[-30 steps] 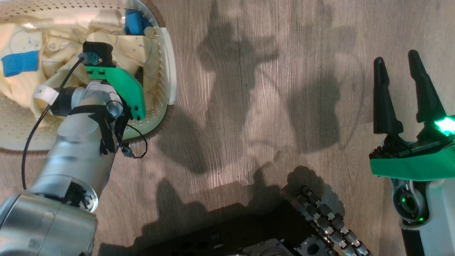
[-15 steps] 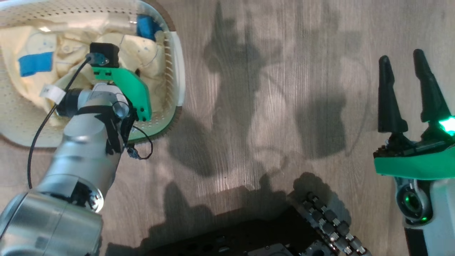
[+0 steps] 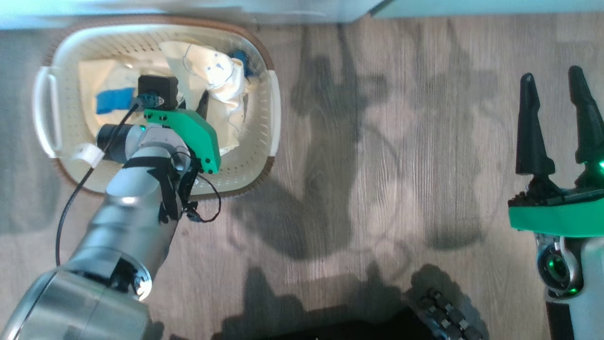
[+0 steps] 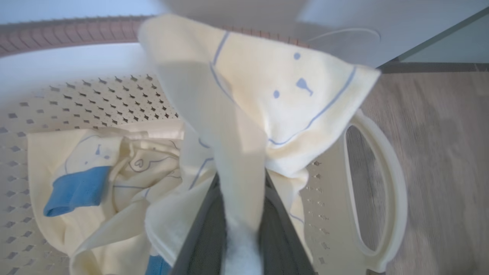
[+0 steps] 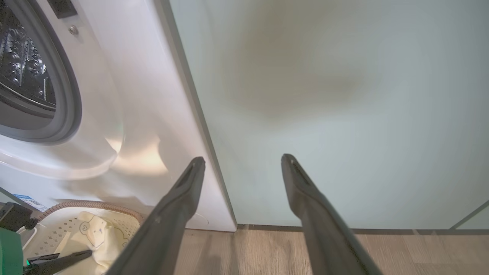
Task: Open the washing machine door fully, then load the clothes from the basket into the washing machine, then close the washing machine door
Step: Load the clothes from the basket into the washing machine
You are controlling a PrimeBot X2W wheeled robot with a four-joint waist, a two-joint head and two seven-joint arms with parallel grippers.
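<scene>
My left gripper (image 4: 240, 183) is over the basket (image 3: 276, 118), jaws nearly together and pinching a pale yellow garment (image 4: 290, 99). In the left wrist view the cloth runs as a narrow fold between the 2 dark fingers (image 4: 206, 225) and spreads out beyond their tips, showing thin blue line drawings and dots. From the head view that garment (image 3: 222, 89) sits over the right rear part of the basket, just beside the green wrist plate (image 3: 196, 137).

The rest of the clothes (image 4: 114, 172) lie crumpled on the basket's perforated bottom, 1 with a bright blue cuff (image 4: 72, 189). The basket stands on the wood floor (image 3: 377, 165), close against the foot of the washing machine (image 5: 126, 95).

My right gripper (image 3: 552, 78) is well apart from the basket, out at the right of the head view, its jaws spread wide with nothing between them. Its wrist view looks past the fingers (image 5: 175, 206) at the seam where the white machine meets a pale green cabinet panel (image 5: 344, 114). At the left of that view, the grey-ringed drum mouth (image 5: 72, 103) shows the steel drum (image 5: 23, 57) inside. The basket (image 5: 57, 229) is below it.
</scene>
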